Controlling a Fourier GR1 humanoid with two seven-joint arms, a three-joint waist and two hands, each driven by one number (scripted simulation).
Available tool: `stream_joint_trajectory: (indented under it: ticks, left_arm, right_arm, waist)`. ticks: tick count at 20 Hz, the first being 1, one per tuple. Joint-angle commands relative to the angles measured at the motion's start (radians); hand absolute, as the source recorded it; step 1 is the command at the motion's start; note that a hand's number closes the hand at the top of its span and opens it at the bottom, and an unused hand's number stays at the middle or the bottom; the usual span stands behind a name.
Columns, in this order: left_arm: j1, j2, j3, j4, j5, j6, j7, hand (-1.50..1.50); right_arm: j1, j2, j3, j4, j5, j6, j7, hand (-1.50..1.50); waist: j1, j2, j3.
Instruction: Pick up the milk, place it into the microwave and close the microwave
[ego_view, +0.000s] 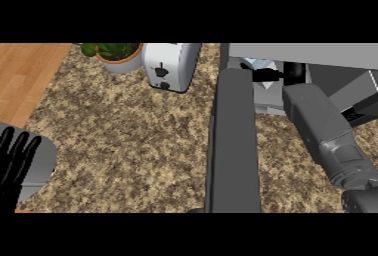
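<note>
Right forearm (336, 150) is nearest, entering from the lower right edge and running up and to the left into the open mouth of the microwave (295, 49). The right hand (270, 75) is inside the cavity. Its black fingers cross the front of the milk carton (260, 64) and read as clamped on it, though the view in there is cramped and partly hidden by the casing above. The carton shows as a pale, white-blue shape at the left of the opening, just behind the hinge end of the microwave door (232, 145). I cannot tell whether its base is on the cavity floor. The door is wide open, seen edge-on as a long dark grey slab running down the middle of the view towards the lower edge. The left hand (18, 160) is at the lower left edge, fingers straight and spread, resting and holding nothing. A white toaster (171, 67) and a potted plant (114, 52) stand at the back of the speckled tabletop (125, 145), well apart from the work. Progress, as judged: pick-up done, carton carried into the microwave, placement at or near its end. Left to do: let go of the carton, draw the right arm out past the door, swing the door closed. The arm in the opening blocks the door until it is out.
</note>
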Motion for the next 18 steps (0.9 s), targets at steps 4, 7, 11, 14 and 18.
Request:
stream_joint_trajectory:
  ticks: [4, 7, 11, 14, 18]
  left_arm:
    - [-0.032, 0.003, -0.026, -0.014, -0.043, 0.017, 0.02, -1.5]
    - [-0.037, 0.005, -0.03, -0.019, -0.067, 0.016, 0.01, -1.5]
    - [-0.048, 0.015, -0.038, 0.004, -0.086, 0.001, -0.003, -1.5]
    - [-0.067, 0.02, -0.031, 0.003, -0.091, 0.016, 0.006, -1.5]
    - [-0.07, 0.008, -0.066, 0.0, -0.11, 0.011, 0.011, -1.5]
  right_arm:
    - [-0.023, -0.046, -0.05, 0.03, -0.016, -0.191, 0.011, 1.5]
    - [-0.015, -0.063, 0.024, 0.069, 0.074, -0.315, 0.012, -1.5]
    - [-0.052, -0.054, 0.039, 0.091, 0.099, -0.406, 0.044, -1.5]
    - [-0.079, -0.054, 0.05, 0.102, 0.112, -0.409, 0.061, -1.5]
    - [-0.073, -0.03, 0.04, 0.142, 0.102, -0.361, 0.114, -1.5]
  waist:
    - [0.024, 0.02, 0.003]
    - [0.042, 0.026, 0.0]
    - [0.059, 0.032, 0.0]
    - [0.062, 0.028, 0.0]
    - [0.072, 0.035, 0.003]
